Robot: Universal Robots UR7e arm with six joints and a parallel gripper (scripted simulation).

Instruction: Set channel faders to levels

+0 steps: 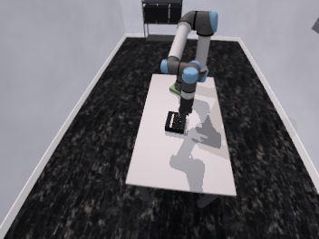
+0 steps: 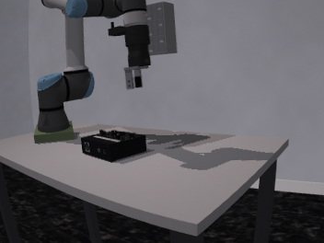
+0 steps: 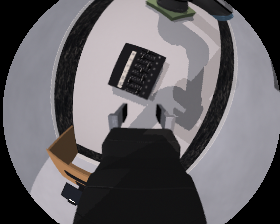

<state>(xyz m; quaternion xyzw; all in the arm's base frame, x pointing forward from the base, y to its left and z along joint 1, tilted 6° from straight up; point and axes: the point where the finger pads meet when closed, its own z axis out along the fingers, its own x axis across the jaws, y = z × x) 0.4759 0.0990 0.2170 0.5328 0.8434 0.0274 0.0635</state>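
Observation:
The lighting desk (image 1: 169, 128) (image 2: 114, 151) (image 3: 117, 73) is a black box that stands flat on the table (image 1: 154, 165) (image 2: 184, 200) (image 3: 95, 60). A pale tape strip (image 3: 126, 70) (image 2: 108, 139) (image 1: 172, 120) runs along one side of its top, with rows of small dark controls beside it. The levels on the tape, the fader caps and their lines are too small to read. My gripper (image 2: 134, 88) (image 3: 141, 109) is open and empty. It hangs high above the desk in the exterior view, pointing down, apart from it. In the top view its fingertips are hard to make out.
The arm's green base plate (image 1: 173, 90) (image 2: 53, 135) (image 3: 170, 12) sits at the table's far end. The arm's shadow falls across the table beside the desk. The wrist view shows an orange-brown open box (image 3: 65, 160) beyond the table edge. A shelf rack (image 1: 163, 1) stands by the back wall.

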